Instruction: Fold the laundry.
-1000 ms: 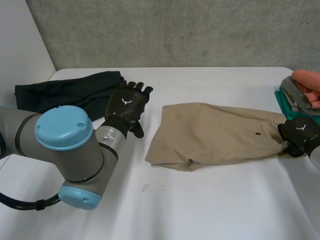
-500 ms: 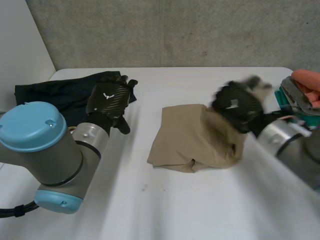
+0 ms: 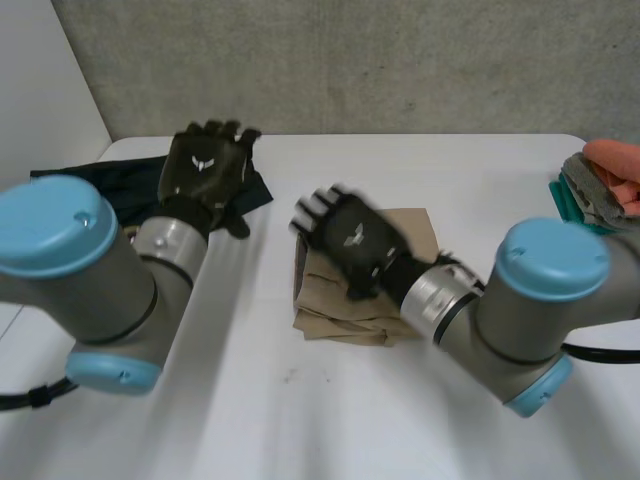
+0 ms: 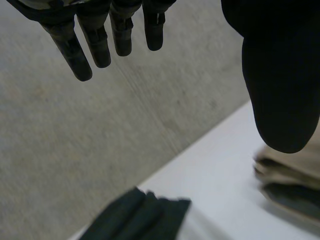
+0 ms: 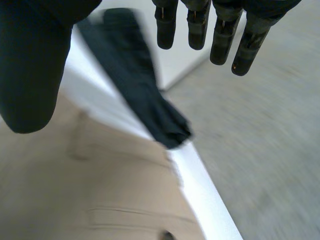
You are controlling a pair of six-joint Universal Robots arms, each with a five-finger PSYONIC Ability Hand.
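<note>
My right hand [image 3: 352, 243] hovers over the folded khaki trousers [image 3: 413, 230], fingers straight and spread, thumb wide, holding nothing at all. The khaki bundle sits mid-table, right under that palm, a squarish packet with its layered edges facing me. My left hand [image 3: 205, 165] is up over the dark garment [image 3: 128, 172] at the far left corner of the table [image 3: 330, 420], fingers straight too, empty. Here's what counts: the stack of folded clothes [image 3: 598, 185] lies well off to my right, so I reckon the right hand takes the khaki across. The dark piece stretches lengthwise across that far left corner, nearest my left hand.
</note>
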